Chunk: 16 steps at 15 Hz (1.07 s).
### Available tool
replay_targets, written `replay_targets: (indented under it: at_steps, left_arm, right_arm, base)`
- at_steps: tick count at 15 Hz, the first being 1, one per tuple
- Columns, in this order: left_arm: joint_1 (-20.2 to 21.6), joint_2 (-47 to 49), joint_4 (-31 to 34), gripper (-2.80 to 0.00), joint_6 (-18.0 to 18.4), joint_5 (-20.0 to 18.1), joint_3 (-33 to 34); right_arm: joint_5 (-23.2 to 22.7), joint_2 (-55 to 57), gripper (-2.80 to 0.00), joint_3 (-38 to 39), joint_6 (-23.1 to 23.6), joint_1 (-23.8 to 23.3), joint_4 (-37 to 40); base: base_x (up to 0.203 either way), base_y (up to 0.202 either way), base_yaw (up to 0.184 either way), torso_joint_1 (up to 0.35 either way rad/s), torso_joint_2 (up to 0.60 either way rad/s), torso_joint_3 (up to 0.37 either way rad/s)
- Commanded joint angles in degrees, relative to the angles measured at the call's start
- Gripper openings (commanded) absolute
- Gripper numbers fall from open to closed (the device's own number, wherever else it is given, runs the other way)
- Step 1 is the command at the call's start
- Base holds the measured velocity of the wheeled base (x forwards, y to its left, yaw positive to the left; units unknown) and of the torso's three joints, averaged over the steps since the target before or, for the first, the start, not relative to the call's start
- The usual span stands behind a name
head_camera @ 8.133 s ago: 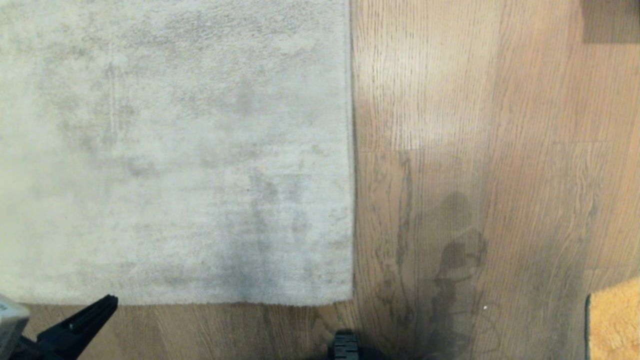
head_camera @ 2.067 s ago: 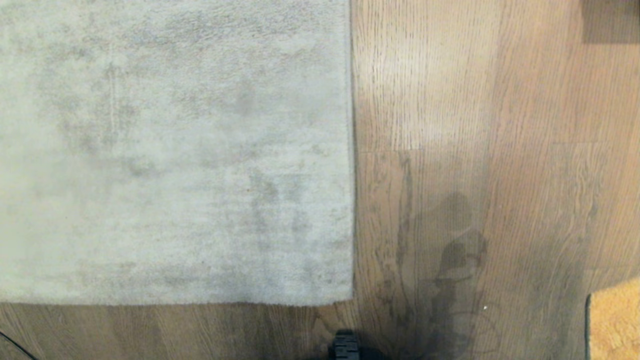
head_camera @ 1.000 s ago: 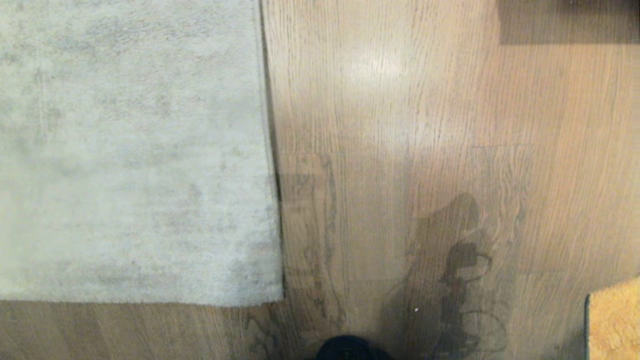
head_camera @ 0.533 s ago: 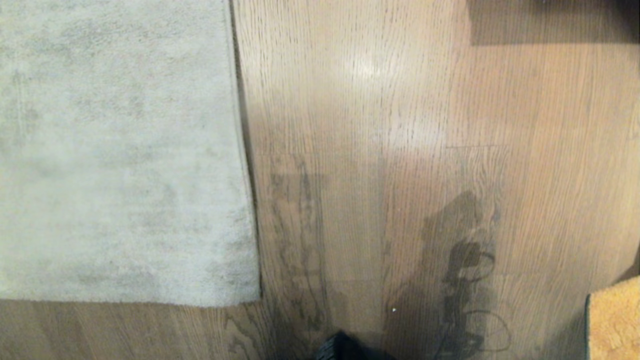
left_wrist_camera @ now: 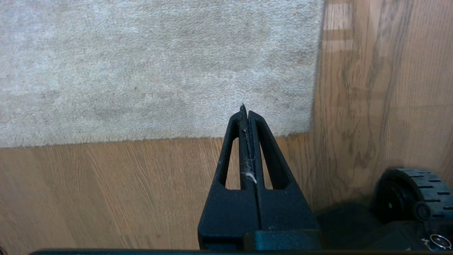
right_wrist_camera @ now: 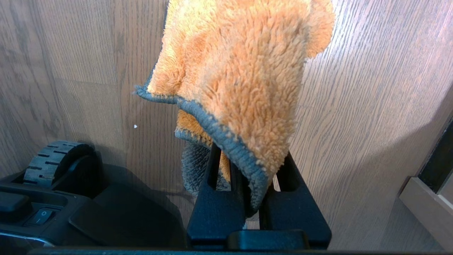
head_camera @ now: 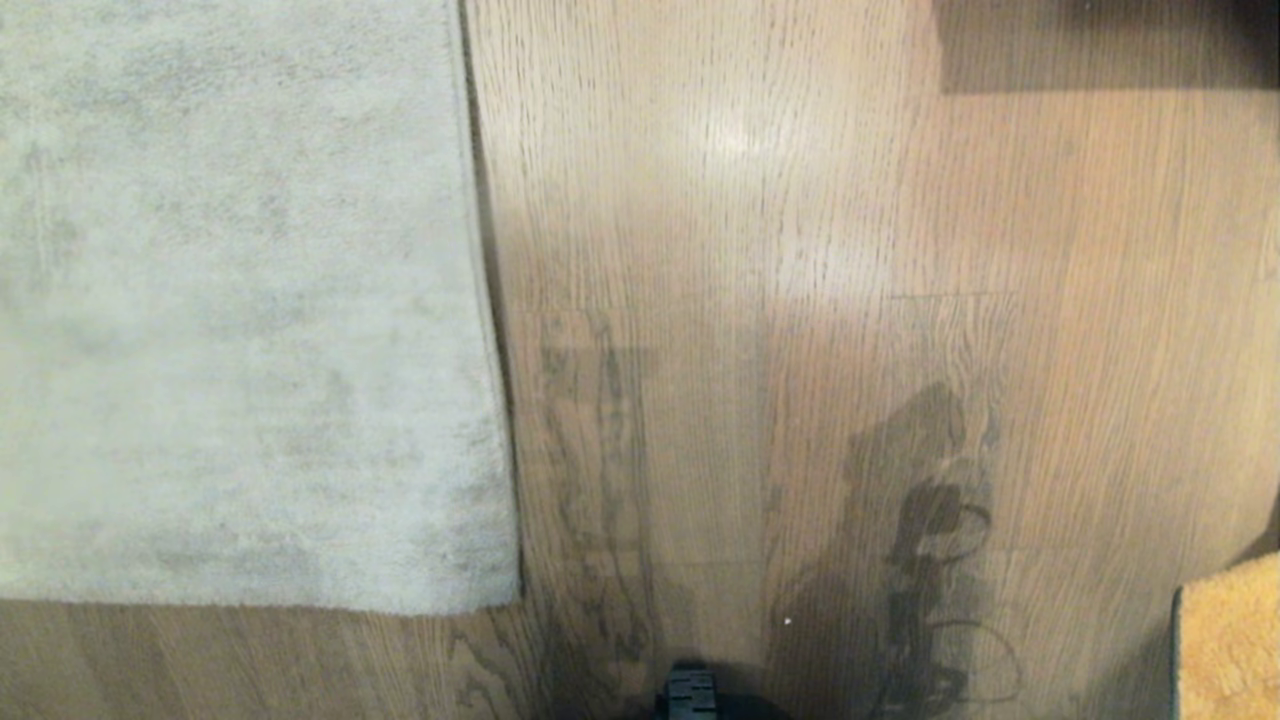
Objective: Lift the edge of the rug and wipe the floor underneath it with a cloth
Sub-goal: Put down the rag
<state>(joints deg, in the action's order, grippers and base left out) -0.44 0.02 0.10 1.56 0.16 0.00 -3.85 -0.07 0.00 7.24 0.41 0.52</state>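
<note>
**Two steps left: neither the lift nor the wipe shows as done**

Two end effectors are ready, yet the rug lies flat. At the left of the head view, the grey rug edge (head_camera: 495, 330) runs down to its corner (head_camera: 505, 598) and rests fully on the floor (head_camera: 700, 250), with no beige backing showing. So the lift is not yet done, and the planks beneath it cannot have been wiped in this state.

The left end effector (left_wrist_camera: 245, 110) is clenched on nothing, its tips pressed together; a wisp of lint clings between them. In its wrist view its tips hang above the rug just past the rug's near border, close to the corner.

Further right, the right end effector (right_wrist_camera: 244, 166) is clamped on the orange cloth (right_wrist_camera: 240, 71), which flops over its fingers above the bare wood, well apart from the rug. In the head view only a corner of that cloth shows, at the lower right.

Judged from this, picking up the cloth is finished. Raising the edge and wiping under it remain.
</note>
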Motion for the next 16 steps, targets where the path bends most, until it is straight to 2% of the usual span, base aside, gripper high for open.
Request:
replay_targets:
  at_steps: [1,16]
  left_arm:
    - [0.0,0.0,0.0,-2.80,0.0,0.0,0.0]
    - [0.0,0.0,0.0,-2.80,0.0,0.0,0.0]
  right_arm:
    - [0.0,0.1,-2.80,0.0,0.1,0.0,0.0]
    - [0.0,0.1,-2.80,0.0,0.1,0.0,-0.1]
  base:
    - [0.000,0.000,0.000,0.000,0.00,0.000]
    - [0.000,0.000,0.000,0.000,0.00,0.000]
